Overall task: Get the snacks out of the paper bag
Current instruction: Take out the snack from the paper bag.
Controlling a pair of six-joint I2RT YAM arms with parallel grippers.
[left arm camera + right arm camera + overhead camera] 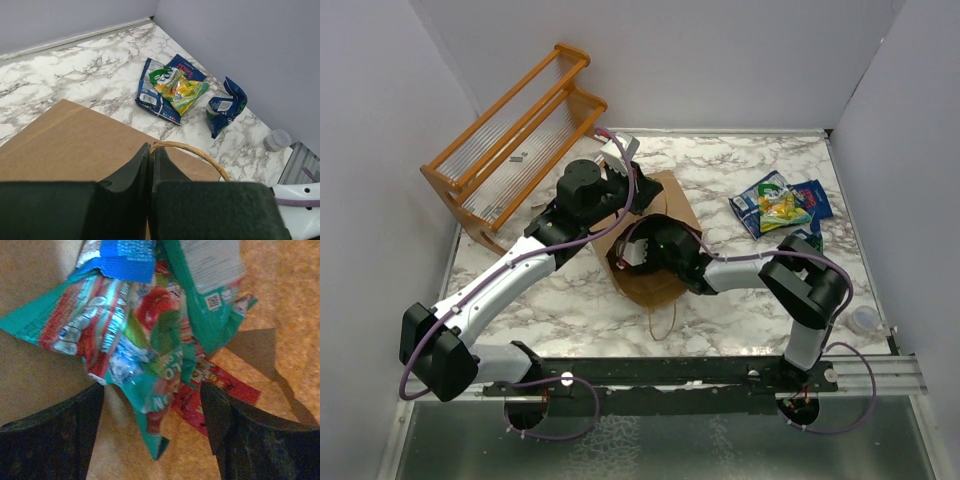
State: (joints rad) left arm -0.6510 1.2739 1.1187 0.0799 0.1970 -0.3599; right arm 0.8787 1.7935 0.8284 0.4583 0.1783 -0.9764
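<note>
On the table the paper bag lies on its side, and loose snacks are already out near the far right corner. Our left tool is pinched shut on the bag's edge by a handle. Our right tool is inside the bag, jaws wide either side of a teal packet. We judge this the grasp step. Next we must close on the packet and draw it out.

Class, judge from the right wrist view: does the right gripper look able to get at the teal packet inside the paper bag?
Probably yes. The right gripper is inside the paper bag, its open jaws either side of the teal packet, with the packet's end between them.
</note>
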